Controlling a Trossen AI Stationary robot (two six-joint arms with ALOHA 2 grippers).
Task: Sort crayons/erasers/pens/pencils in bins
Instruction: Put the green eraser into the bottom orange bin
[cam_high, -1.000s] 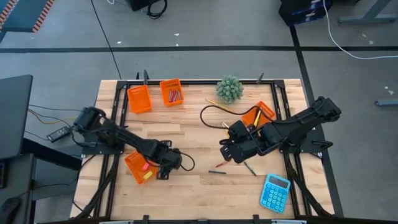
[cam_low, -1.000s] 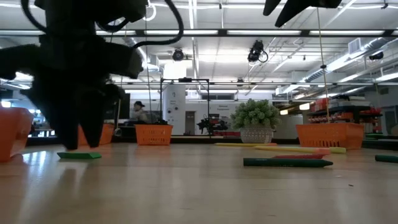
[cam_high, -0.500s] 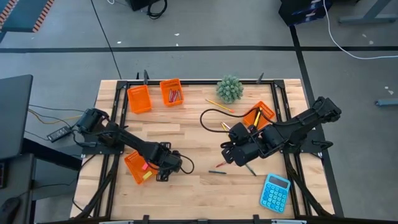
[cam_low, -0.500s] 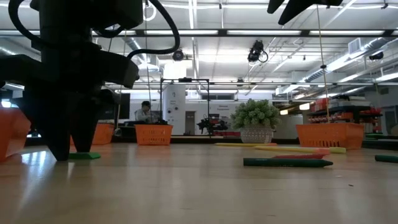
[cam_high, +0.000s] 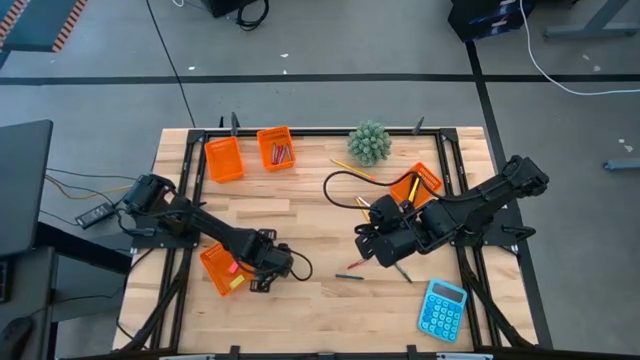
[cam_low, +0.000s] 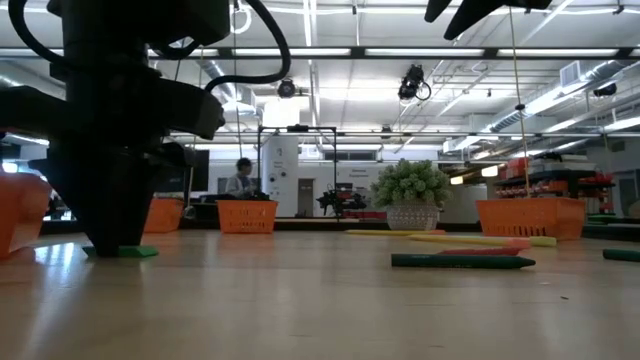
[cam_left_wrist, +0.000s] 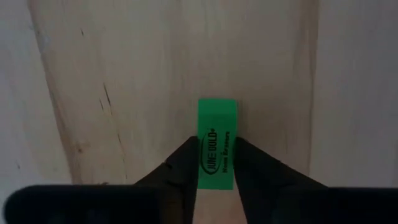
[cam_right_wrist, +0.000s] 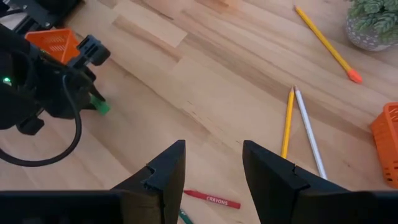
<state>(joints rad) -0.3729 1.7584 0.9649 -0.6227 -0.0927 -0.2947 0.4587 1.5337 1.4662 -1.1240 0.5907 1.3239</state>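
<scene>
While the left tool (cam_left_wrist: 216, 163) is down on the counter (cam_high: 310, 310), its two dark fingers stand close on either side of a green eraser (cam_left_wrist: 217, 143), which lies flat on the wood between them; whether it is gripped firmly cannot be told. Black print on the eraser reads roughly "JUNE GOLD", with a smaller line beside it too small to read. Just beside this tool, on its outer side, sits an orange bin (cam_high: 221, 269) holding small pink and yellow pieces.

Well apart, the right tool (cam_right_wrist: 213, 163) hovers with fingers part open, holding nothing. Just below it lies a red crayon (cam_right_wrist: 210, 199) printed "CRAYONS". Ahead of it lie a yellow pencil (cam_right_wrist: 287, 121) and a whitish pencil (cam_right_wrist: 309, 132) side by side, and farther off an orange-tipped pencil (cam_right_wrist: 326, 43) near a potted plant (cam_high: 369, 143). A blue calculator (cam_high: 442, 310) rests behind the right tool, near the counter's edge.
</scene>
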